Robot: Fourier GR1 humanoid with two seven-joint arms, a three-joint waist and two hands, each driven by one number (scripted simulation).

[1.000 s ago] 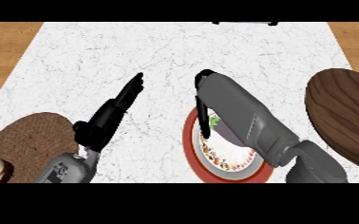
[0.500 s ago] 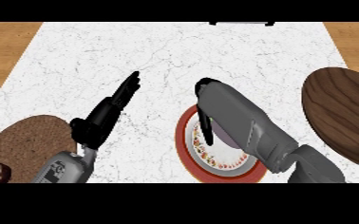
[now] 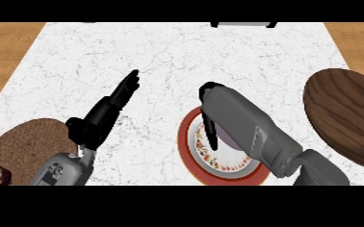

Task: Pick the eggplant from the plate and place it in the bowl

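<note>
Right hand (image 3: 208, 125) down over the plate (image 3: 186, 146); cannot tell whether open or closed. Left hand (image 3: 107, 113) open, resting at left over the bench (image 3: 177, 53). Eggplant (image 3: 222, 135) on the plate, largely hidden under the right hand; long axis and pointing direction not determinable. Risk judged: off-centre grasp on an unseen axis, causing roll or slip short of the bowl (image 3: 338, 110), well apart at right.
</note>
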